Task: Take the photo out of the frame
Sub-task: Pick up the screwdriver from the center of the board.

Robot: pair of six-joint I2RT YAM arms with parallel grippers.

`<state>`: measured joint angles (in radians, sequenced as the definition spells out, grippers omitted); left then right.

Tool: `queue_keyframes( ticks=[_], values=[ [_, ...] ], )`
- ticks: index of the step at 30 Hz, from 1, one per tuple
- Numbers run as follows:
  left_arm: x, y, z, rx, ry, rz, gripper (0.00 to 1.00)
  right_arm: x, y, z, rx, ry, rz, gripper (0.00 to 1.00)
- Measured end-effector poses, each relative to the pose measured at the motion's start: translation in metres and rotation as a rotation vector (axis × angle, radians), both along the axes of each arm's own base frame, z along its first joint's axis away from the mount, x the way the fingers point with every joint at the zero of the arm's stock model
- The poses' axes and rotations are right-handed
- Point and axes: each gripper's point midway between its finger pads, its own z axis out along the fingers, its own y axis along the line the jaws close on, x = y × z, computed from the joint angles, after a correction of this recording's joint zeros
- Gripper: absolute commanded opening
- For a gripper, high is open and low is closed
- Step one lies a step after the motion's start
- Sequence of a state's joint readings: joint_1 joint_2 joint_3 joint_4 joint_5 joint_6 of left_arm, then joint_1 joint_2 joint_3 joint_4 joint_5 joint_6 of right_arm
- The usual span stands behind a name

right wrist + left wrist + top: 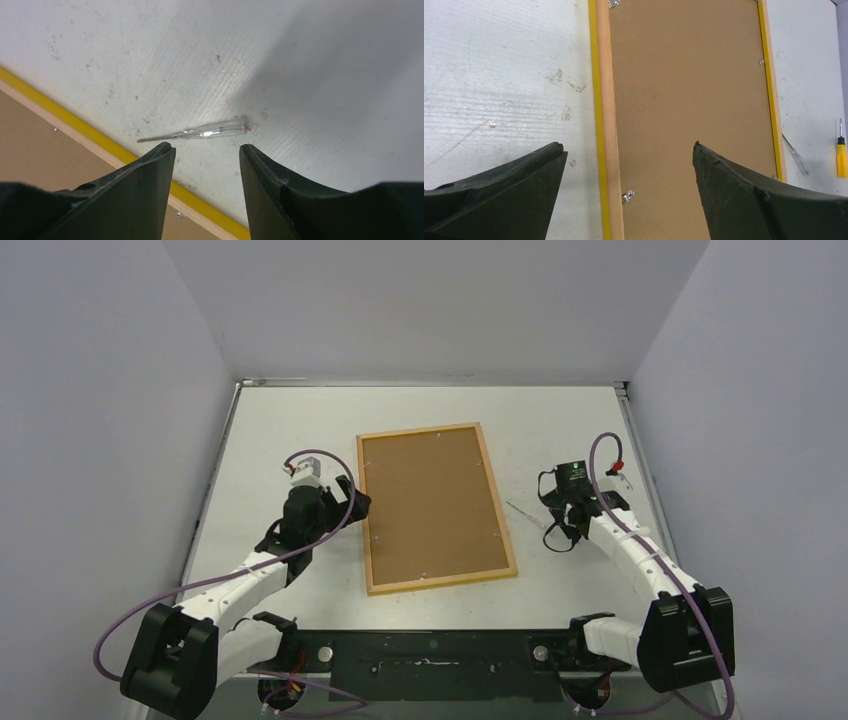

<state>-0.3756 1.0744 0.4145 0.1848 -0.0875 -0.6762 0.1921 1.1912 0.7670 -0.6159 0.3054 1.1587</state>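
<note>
The frame [432, 506] lies face down in the middle of the table, brown fibreboard backing up, with a light wood rim and a yellow border. The photo is hidden under the backing. My left gripper [350, 495] is wide open at the frame's left side. In the left wrist view it [628, 146] straddles the wood rim [609, 125], just beyond a small metal tab [628, 195], and holds nothing. My right gripper [206, 146] hangs open and empty over bare table right of the frame [30, 130], just short of a clear screwdriver [210, 131].
A yellow-handled screwdriver [841, 157] lies right of the frame [689, 100], beside the clear screwdriver [795, 150]. More metal tabs [761, 62] sit along the backing's edges. Grey walls enclose the white table [280, 430] on three sides.
</note>
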Motion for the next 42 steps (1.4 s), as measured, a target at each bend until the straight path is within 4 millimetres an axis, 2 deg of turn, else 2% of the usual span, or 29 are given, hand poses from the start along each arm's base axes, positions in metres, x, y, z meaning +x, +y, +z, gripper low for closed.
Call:
queue_keyframes(
  ticks=[16, 18, 20, 22, 36, 42],
  values=[
    [-0.006, -0.007, 0.007, -0.038, -0.016, -0.021, 0.98, -0.005, 0.004, -0.041, 0.145, 0.085, -0.325, 0.51],
    [-0.006, -0.008, 0.007, -0.038, -0.015, -0.018, 0.98, -0.007, 0.004, -0.046, 0.15, 0.102, -0.353, 0.53],
    [-0.006, -0.007, 0.007, -0.035, -0.014, -0.014, 0.98, -0.008, 0.004, -0.051, 0.154, 0.117, -0.373, 0.6],
    [-0.006, -0.007, 0.006, -0.033, -0.014, -0.009, 0.98, -0.009, 0.004, -0.055, 0.156, 0.133, -0.393, 0.6],
    [-0.008, -0.006, -0.007, -0.027, 0.036, -0.001, 0.98, -0.003, 0.003, -0.071, 0.194, 0.189, -0.488, 0.5],
    [-0.008, -0.006, -0.008, -0.025, 0.039, -0.001, 0.98, 0.01, 0.01, -0.072, 0.217, 0.203, -0.489, 0.47]
  ],
)
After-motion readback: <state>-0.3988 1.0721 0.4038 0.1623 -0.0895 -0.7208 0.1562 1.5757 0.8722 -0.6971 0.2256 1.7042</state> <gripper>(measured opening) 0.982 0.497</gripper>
